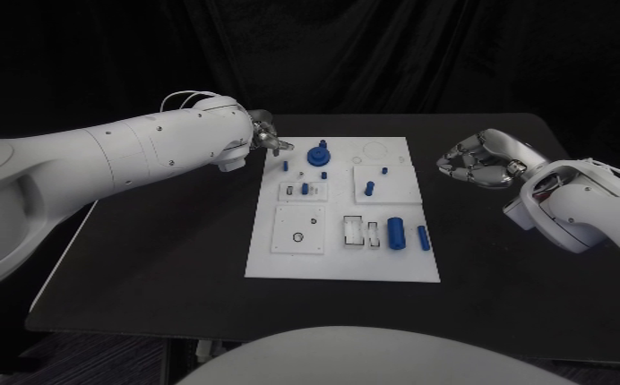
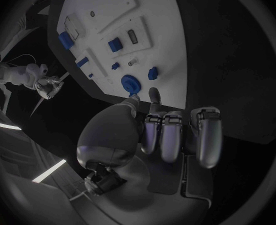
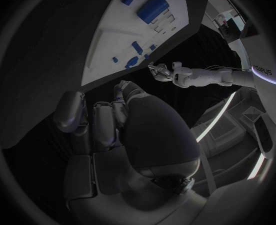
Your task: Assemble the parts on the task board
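White and flat, the task board (image 1: 339,264) lies in the middle of the black table (image 1: 155,260), its near edge towards the robot. Nearest on it sit a blue cylinder (image 1: 397,234) and, just beside it on the right, a slim blue bar (image 1: 423,238); to their left is a clear rectangular frame (image 1: 353,229) and a square plate with a small dark ring (image 1: 298,237). Further back, a small blue peg (image 1: 305,189) stands on another square plate, and a blue pin (image 1: 370,190) lies on the plate to its right. Near the far left corner a round blue knob (image 1: 319,153) stands upright, with a small blue block (image 1: 284,167) just to its left.

The right hand (image 1: 476,159) hovers off the board's right edge, well apart from the parts, its fingers curled in on nothing, as the right wrist view (image 3: 107,120) also shows.

The left hand (image 1: 265,139) reaches the board's far left corner. In the left wrist view this hand (image 2: 166,130) holds nothing; its fingertips (image 2: 154,94) lie just beside the round blue knob (image 2: 130,82) and the small blue block (image 2: 153,73), apparently not touching either.
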Robot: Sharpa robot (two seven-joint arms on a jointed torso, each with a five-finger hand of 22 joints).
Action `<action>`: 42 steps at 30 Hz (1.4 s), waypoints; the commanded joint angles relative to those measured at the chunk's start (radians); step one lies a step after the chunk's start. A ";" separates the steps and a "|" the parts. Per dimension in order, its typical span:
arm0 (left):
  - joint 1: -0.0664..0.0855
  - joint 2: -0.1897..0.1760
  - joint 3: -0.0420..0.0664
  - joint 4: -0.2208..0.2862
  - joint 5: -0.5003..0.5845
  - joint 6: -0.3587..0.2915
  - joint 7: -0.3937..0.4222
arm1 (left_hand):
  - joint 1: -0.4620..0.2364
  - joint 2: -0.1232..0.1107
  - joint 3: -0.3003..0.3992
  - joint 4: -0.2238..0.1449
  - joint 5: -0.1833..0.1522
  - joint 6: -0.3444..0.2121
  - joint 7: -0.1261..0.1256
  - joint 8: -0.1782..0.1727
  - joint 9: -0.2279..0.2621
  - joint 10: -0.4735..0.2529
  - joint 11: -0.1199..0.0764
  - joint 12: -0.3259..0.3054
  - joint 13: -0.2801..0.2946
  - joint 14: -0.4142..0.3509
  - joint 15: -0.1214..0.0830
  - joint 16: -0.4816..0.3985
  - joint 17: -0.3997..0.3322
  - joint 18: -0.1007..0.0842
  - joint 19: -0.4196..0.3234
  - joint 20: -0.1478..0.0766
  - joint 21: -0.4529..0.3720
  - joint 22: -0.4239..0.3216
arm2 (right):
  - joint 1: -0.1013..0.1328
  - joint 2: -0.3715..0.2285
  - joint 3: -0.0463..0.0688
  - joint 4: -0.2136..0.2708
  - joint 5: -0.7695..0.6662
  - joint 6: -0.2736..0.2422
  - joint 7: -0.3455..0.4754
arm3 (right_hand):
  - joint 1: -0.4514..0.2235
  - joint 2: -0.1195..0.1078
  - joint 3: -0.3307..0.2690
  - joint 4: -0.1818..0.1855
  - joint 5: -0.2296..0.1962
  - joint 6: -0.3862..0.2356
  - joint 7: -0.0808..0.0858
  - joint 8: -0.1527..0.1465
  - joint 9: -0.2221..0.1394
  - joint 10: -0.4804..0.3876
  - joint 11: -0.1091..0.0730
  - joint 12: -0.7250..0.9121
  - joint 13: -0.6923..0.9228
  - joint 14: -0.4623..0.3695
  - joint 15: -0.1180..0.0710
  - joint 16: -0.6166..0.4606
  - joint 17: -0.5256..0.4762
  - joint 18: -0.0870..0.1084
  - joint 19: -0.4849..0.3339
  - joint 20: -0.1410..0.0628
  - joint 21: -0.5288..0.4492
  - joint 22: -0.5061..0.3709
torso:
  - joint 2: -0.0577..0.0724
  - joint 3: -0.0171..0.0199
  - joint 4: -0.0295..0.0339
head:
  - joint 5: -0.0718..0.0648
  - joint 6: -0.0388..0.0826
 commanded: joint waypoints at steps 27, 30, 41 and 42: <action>-0.021 0.025 0.001 -0.031 -0.006 0.053 0.012 | -0.005 0.006 -0.018 0.010 0.003 -0.001 0.002 -0.026 -0.015 0.104 -0.002 0.004 0.263 0.102 -0.002 -0.001 0.263 0.003 0.006 0.002 -0.012 0.127 | -0.002 -0.001 0.001 0.005 -0.005 0.005 -0.017 | -0.008 0.000 0.009 0.001 0.004 -0.009 0.001 -0.007 0.002 -0.006 0.002 -0.004 -0.001 0.025 0.001 -0.005 -0.001 0.016 -0.003 0.004 -0.006 0.026 | 0.001 -0.0013 -0.0001 | 0.001 0.000; -0.024 0.027 0.001 -0.035 -0.006 0.056 0.013 | -0.002 0.007 -0.018 0.010 0.004 -0.002 0.003 -0.028 -0.017 0.104 -0.002 0.004 0.263 0.102 -0.001 -0.001 0.263 0.003 0.005 0.003 -0.013 0.125 | -0.002 -0.002 0.001 0.005 -0.005 0.007 -0.017 | -0.008 0.000 0.009 0.001 0.004 -0.009 0.001 -0.007 0.002 -0.006 0.002 -0.004 -0.001 0.025 0.001 -0.005 -0.001 0.016 -0.003 0.004 -0.006 0.026 | 0.002 -0.0010 -0.0001 | 0.001 0.000; -0.039 0.039 0.001 -0.054 -0.006 0.068 0.020 | 0.015 0.014 -0.019 0.003 0.019 -0.018 0.010 -0.050 -0.027 0.104 0.005 0.004 0.263 0.102 0.004 -0.001 0.263 0.007 -0.007 0.007 -0.025 0.113 | -0.002 -0.002 0.001 0.004 -0.005 0.012 -0.019 | -0.008 0.000 0.010 0.001 0.005 -0.009 0.001 -0.007 0.002 -0.007 0.002 -0.005 -0.002 0.025 0.001 -0.006 -0.002 0.017 -0.004 0.004 -0.007 0.026 | 0.002 -0.0019 0.0001 | 0.000 0.000; -0.040 0.040 0.001 -0.055 -0.006 0.068 0.020 | 0.018 0.016 -0.019 0.002 0.024 -0.020 0.011 -0.053 -0.028 0.104 0.006 0.004 0.263 0.102 0.005 -0.001 0.263 0.008 -0.008 0.008 -0.026 0.111 | -0.002 -0.002 0.001 0.004 -0.005 0.012 -0.019 | -0.008 0.000 0.010 0.001 0.005 -0.009 0.001 -0.007 0.002 -0.007 0.002 -0.005 -0.002 0.025 0.001 -0.006 -0.002 0.017 -0.004 0.004 -0.007 0.026 | 0.002 -0.0020 0.0001 | -0.001 0.000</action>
